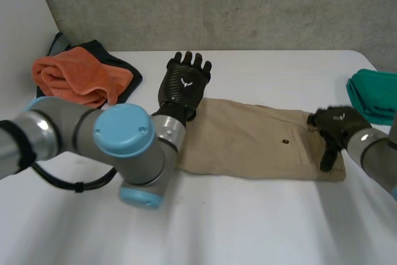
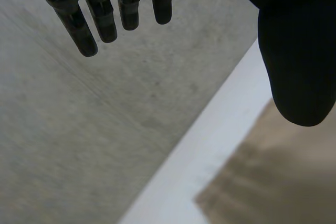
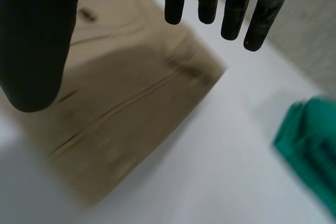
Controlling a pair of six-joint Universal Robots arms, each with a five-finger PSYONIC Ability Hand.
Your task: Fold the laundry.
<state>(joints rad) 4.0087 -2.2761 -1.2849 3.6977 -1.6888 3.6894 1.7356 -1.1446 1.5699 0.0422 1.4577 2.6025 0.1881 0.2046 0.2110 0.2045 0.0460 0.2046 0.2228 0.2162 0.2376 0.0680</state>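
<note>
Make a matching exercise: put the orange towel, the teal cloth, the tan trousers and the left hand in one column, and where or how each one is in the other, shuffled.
1. orange towel
2. teal cloth
3. tan trousers
4. left hand

A. lying flat across the middle of the table
B. open, fingers straight, at the left end of the trousers
C. bunched up at the far left corner
D. at the right edge

Pairs: 1-C, 2-D, 3-A, 4-B.
</note>
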